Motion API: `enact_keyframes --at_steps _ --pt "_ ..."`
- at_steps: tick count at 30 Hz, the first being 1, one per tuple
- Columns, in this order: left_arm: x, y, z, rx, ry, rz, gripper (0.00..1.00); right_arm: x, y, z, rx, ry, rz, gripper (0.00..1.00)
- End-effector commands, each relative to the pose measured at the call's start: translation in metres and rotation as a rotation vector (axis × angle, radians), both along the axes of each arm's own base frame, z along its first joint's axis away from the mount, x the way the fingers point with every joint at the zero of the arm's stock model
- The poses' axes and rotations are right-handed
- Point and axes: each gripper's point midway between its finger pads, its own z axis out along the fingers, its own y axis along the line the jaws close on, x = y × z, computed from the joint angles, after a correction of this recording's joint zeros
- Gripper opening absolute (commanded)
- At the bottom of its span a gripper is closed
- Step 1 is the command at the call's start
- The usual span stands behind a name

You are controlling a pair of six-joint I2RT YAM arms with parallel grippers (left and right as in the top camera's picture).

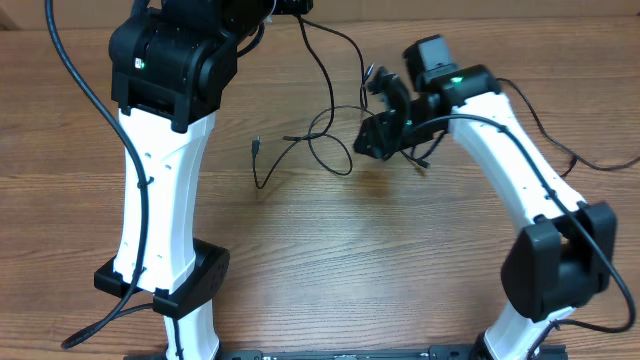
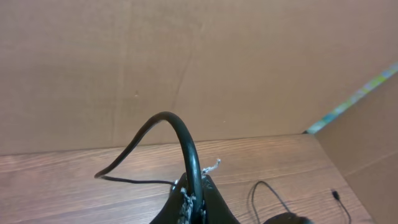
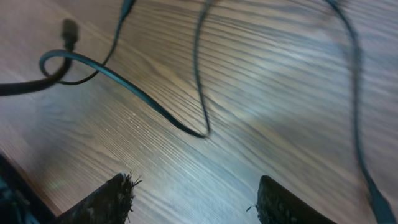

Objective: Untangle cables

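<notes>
The cables (image 1: 318, 128) lie on the far middle of the table (image 1: 400, 260), between the two arms. One strand runs down from the far edge towards the near side, so the long axis there goes far to near. Below it the cords spread into loose loops lying left to right. A plug tip (image 1: 257, 146) sits at the left end of the loops, pointing far, with its cord curving near and then back right.

The left gripper (image 2: 194, 205) is at the far edge, close to a cardboard wall (image 2: 186, 62), and is clenched on a cable that arches up from between its fingers and drops to the wood on the left. The right gripper (image 3: 194, 204) hangs just right of the loops with its jaws released and only wood grain between the fingers (image 3: 112, 199). Cords cross the table just beyond them.

Bare wood stretches across the near half of the table between the arm bases.
</notes>
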Motion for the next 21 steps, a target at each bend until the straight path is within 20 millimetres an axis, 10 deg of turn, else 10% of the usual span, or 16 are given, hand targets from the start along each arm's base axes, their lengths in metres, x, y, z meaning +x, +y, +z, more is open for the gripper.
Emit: enact_keyframes --at_steps 1,14,18,21 --pt "-0.001 0.011 0.008 0.013 -0.026 0.046 0.04 -0.001 0.024 -0.005 0.017 -0.049 0.110 0.64" --pt "0.000 0.015 0.008 0.030 -0.032 0.064 0.04 0.019 0.055 -0.048 0.030 -0.089 0.185 0.60" --pt "0.003 0.024 0.008 0.070 -0.046 0.105 0.04 0.020 0.053 -0.054 0.015 -0.085 0.180 0.07" --pt "0.008 0.043 0.009 0.117 -0.059 0.186 0.04 0.032 0.031 -0.063 -0.107 -0.079 0.048 0.04"
